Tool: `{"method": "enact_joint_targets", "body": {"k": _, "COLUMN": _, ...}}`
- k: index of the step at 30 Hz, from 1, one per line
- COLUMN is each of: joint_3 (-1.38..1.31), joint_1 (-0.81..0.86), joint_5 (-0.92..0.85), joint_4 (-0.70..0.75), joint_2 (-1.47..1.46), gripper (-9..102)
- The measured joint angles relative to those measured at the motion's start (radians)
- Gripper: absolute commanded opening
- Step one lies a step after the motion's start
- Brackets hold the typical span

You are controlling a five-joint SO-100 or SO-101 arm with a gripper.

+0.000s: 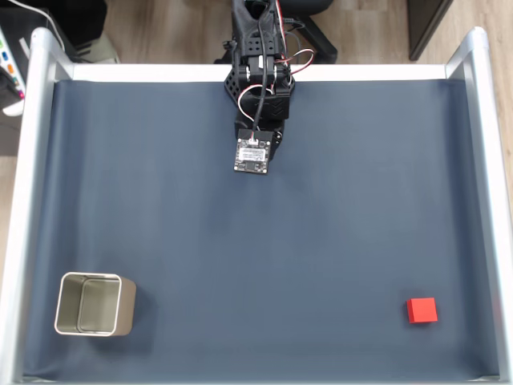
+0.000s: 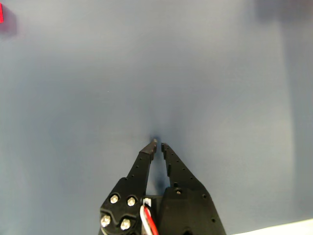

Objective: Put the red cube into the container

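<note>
Your pincer (image 2: 158, 145) is clenched with nothing between its tips, which nearly touch, poised over bare dark blue mat. In the fixed view the arm (image 1: 258, 96) sits at the top centre of the desk (image 1: 240, 241). The red cube (image 1: 422, 310) lies on the mat near the lower right corner. The container (image 1: 94, 304) stands upright near the lower left corner, well apart from the cube. In the wrist view, a sliver of red cube (image 2: 1, 13) shows at the top left edge.

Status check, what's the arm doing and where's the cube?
Gripper shut, empty, near the arm's base. Cube on the mat, bottom right in the fixed view. Tin bottom left, empty. Nothing between them.
</note>
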Motion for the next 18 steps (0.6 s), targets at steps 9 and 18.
{"method": "enact_joint_targets", "body": {"k": 9, "joint_3": 0.0, "joint_1": 0.0, "joint_5": -0.187, "joint_4": 0.031, "joint_2": 0.0, "gripper": 0}}
{"method": "enact_joint_targets", "body": {"k": 18, "joint_3": 0.0, "joint_1": 0.0, "joint_5": -0.187, "joint_4": 0.031, "joint_2": 0.0, "gripper": 0}}
